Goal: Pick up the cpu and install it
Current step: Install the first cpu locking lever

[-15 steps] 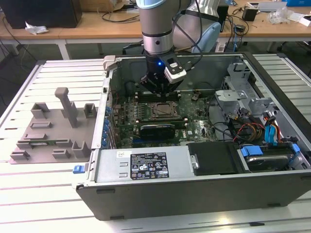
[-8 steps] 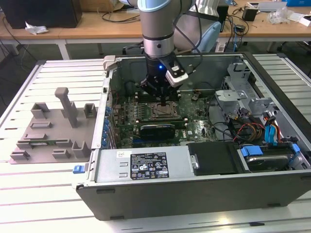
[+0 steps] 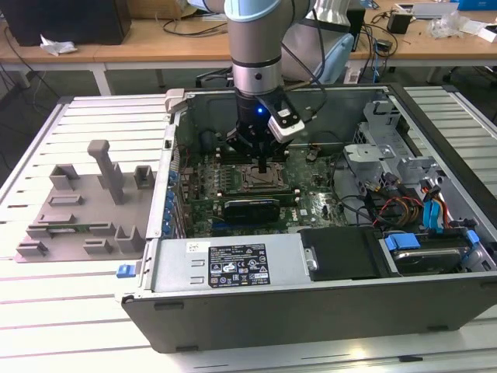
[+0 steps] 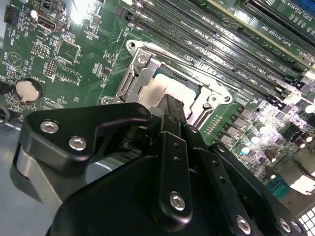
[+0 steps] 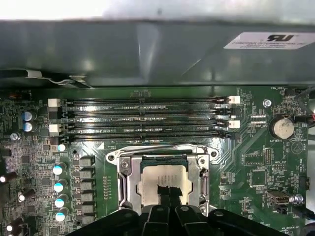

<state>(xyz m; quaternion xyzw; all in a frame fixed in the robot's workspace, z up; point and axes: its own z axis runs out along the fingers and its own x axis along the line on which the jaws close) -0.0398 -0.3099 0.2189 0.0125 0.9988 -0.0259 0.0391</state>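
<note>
Under the jaws, cpu (image 5: pixel 165 179) in socket (image 5: pixel 123 182).

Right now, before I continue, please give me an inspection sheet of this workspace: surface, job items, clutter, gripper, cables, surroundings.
Surface: white slatted table, carrying an open computer case.
Job's things: cpu lies flat within the socket frame on the motherboard; both wrist views show its silver top.
Clutter: grey fixture tray at the exterior view's left of the case.
Gripper: gripper tips reach down onto the cpu over the socket.
Cables: coloured wire bundle inside the case, at the exterior view's right.
Surroundings: wooden benches behind, with loose items.
</note>
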